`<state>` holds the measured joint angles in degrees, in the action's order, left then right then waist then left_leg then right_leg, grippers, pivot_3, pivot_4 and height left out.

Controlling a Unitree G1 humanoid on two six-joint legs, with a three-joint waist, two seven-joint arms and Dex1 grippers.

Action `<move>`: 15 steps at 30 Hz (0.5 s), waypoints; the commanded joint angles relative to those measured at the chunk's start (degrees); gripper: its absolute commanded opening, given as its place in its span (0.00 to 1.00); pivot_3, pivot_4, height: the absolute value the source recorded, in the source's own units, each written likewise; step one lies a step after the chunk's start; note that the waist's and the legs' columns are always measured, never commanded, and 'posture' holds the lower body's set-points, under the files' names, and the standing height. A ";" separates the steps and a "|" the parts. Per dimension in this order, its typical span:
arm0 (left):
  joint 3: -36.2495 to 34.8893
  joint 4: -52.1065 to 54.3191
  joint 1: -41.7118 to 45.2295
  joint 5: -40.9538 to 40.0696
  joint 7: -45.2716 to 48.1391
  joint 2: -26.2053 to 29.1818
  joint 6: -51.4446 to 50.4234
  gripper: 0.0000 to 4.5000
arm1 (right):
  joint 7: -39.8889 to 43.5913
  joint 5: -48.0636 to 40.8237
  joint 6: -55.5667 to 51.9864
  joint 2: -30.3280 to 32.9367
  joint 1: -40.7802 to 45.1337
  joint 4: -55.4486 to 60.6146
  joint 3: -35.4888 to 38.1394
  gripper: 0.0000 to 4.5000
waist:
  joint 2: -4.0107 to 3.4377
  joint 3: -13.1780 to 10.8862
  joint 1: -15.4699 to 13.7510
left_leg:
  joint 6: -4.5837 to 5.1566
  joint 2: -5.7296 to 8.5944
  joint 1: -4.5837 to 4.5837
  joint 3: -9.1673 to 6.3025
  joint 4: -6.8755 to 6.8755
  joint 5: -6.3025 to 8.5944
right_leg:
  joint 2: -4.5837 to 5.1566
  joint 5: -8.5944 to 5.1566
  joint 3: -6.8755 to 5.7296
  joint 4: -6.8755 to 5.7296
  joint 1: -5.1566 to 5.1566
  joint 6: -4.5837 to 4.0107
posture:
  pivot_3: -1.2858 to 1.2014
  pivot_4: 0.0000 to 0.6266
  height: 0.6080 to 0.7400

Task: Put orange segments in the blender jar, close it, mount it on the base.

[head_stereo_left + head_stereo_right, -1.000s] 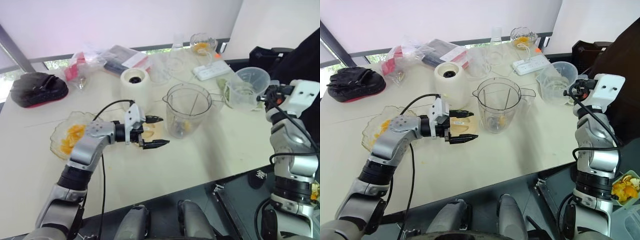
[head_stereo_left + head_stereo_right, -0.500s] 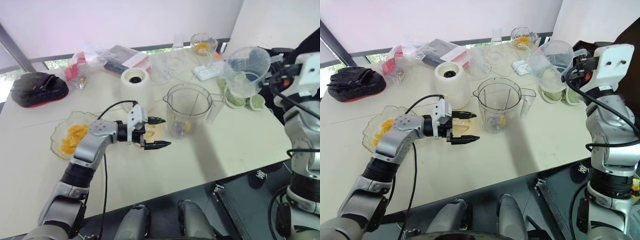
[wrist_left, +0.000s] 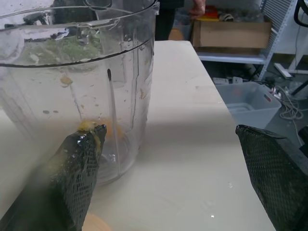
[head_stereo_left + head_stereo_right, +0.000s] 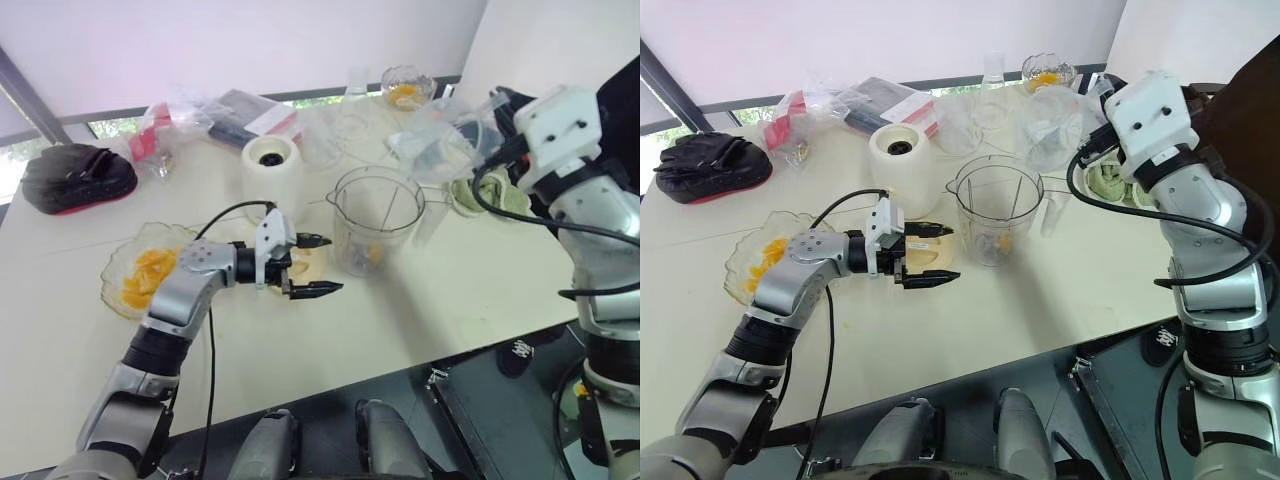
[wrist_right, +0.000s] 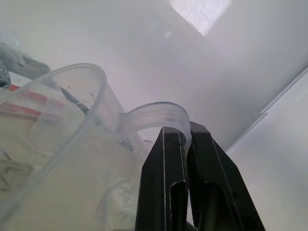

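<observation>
The clear blender jar (image 4: 376, 218) stands open at mid-table with a few orange pieces (image 4: 372, 253) at its bottom. My left gripper (image 4: 325, 265) hovers open and holds nothing, just left of the jar, its fingers (image 3: 79, 173) well above the jar's base. My right gripper (image 5: 185, 134) is shut on the handle of a clear plastic jug (image 4: 440, 140). That jug is tipped on its side in the air, above and right of the jar. The cream blender base (image 4: 272, 175) stands behind the left gripper. A glass bowl of orange segments (image 4: 143, 275) sits at the left.
Green fruit pieces (image 4: 480, 195) lie right of the jar. At the back are a second bowl with orange (image 4: 403, 88), plastic bags (image 4: 200, 115) and a black bag (image 4: 75, 178). A pale disc (image 4: 305, 265) lies under the left gripper. The table's front edge runs close by.
My right gripper lifted the clear jug off the table, carried it left toward the blender jar and tipped it over. The left gripper stayed almost still.
</observation>
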<state>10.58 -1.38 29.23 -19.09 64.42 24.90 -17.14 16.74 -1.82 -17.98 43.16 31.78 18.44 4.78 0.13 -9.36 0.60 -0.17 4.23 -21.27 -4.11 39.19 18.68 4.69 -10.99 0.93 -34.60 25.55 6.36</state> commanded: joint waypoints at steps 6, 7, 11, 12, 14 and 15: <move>-0.29 3.38 -0.52 -0.35 -1.15 0.75 -0.36 1.00 | 2.88 6.01 6.88 1.01 2.50 -1.01 -1.26 0.00 | 0.00 0.00 -0.03 | 0.00 -0.01 -0.02 0.01 0.00 0.00 | -0.01 0.00 0.00 0.07 -0.01 0.00 | 0.52 0.24 1.00; -0.32 3.37 -0.54 -0.37 -1.20 0.79 -0.37 1.00 | 3.03 6.23 7.06 0.70 2.56 -1.24 -1.25 0.00 | 0.00 0.00 -0.03 | 0.00 -0.01 -0.03 0.01 0.00 0.00 | -0.01 0.00 0.00 0.08 -0.01 0.00 | 0.52 0.24 1.00; -0.35 3.62 -0.70 -0.43 -1.36 0.85 -0.49 1.00 | 2.54 4.07 3.34 -2.25 2.18 -0.96 0.82 0.00 | 0.00 0.00 0.00 | 0.00 -0.02 -0.03 0.01 0.00 0.00 | -0.01 0.00 0.00 0.08 -0.01 0.00 | 0.52 0.24 1.00; -0.33 3.63 -0.70 -0.42 -1.39 0.83 -0.50 1.00 | 1.89 2.46 -0.23 -3.83 2.00 -0.51 2.23 0.00 | 0.00 0.00 0.00 | -0.01 -0.02 -0.03 0.01 0.00 0.00 | -0.01 0.00 0.00 0.08 -0.01 0.00 | 0.52 0.24 1.00; -0.30 3.52 -0.65 -0.39 -1.44 0.76 -0.45 1.00 | 0.86 -0.38 -7.07 -6.45 1.73 0.32 4.95 0.00 | 0.01 0.00 -0.07 | 0.00 -0.03 -0.03 0.00 0.00 0.00 | -0.01 0.00 0.00 0.08 -0.01 0.00 | 0.52 0.24 1.00; -0.29 3.51 -0.65 -0.40 -1.44 0.75 -0.44 1.00 | 0.16 -1.93 -11.00 -7.87 1.65 0.93 6.62 0.00 | 0.00 0.00 -0.16 | -0.01 -0.02 -0.05 -0.01 0.00 0.00 | 0.00 0.00 0.01 0.09 -0.01 0.00 | 0.52 0.24 1.00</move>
<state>10.58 0.18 28.79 -19.18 63.15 25.48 -18.08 18.45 -1.52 -25.00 35.50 32.30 16.23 7.32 0.14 -9.35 0.44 -0.18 4.21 -21.32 -4.12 39.20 18.68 4.69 -10.99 0.93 -34.52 25.54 6.35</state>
